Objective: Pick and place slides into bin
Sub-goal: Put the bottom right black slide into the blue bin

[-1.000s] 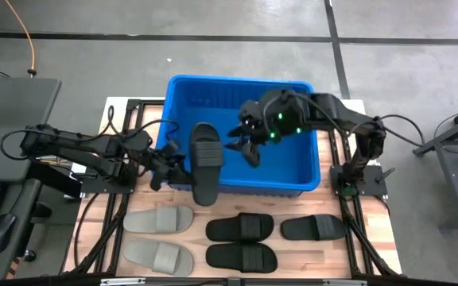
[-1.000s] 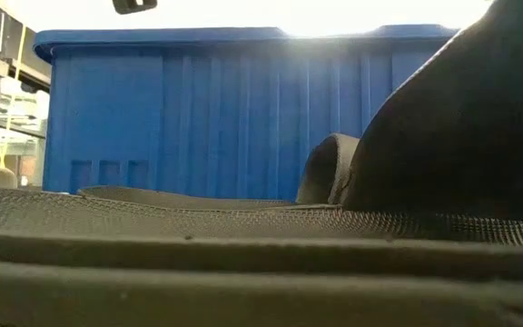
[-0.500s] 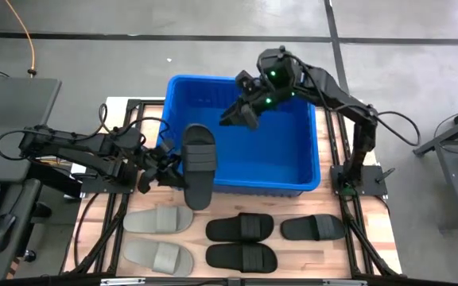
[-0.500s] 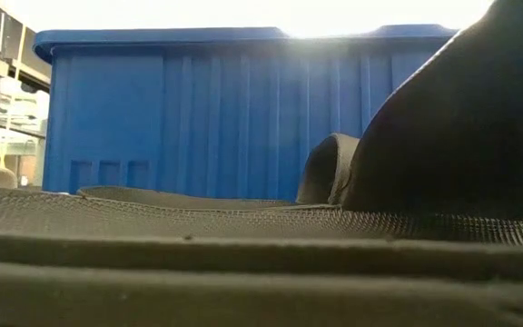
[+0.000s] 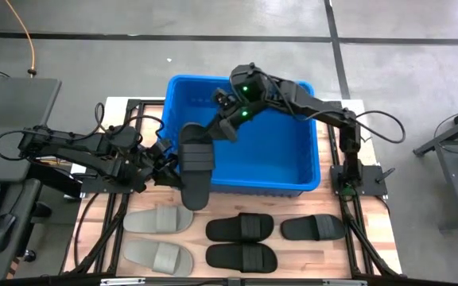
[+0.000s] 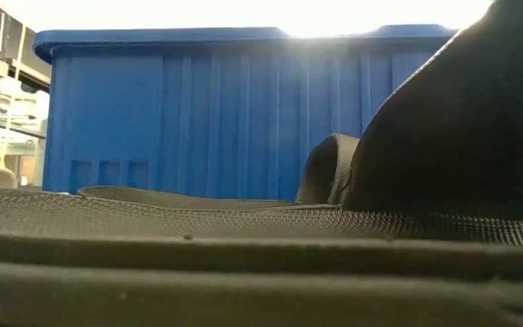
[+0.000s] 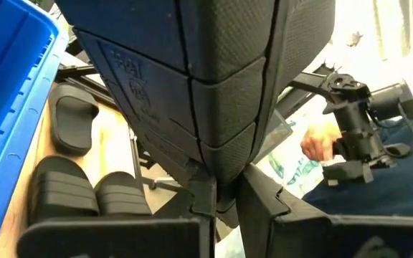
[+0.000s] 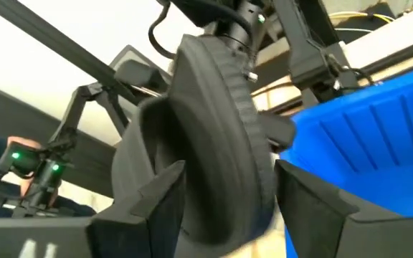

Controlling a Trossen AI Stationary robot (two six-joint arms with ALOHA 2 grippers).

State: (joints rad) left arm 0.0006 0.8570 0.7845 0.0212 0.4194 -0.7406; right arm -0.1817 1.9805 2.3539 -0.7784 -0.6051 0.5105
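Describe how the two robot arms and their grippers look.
Both arms are dark, slim, jointed tubes with black cables looped along them. The right arm has green lights glowing near its wrist; the left arm does too. Each gripper, left gripper and right gripper, has two flat, angular dark fingers.

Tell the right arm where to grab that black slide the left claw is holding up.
Probably the toe end of the black slide, over the bin rim, approached from the bin side. The left claw holds its other end, and the right claw already straddles its edge, open.
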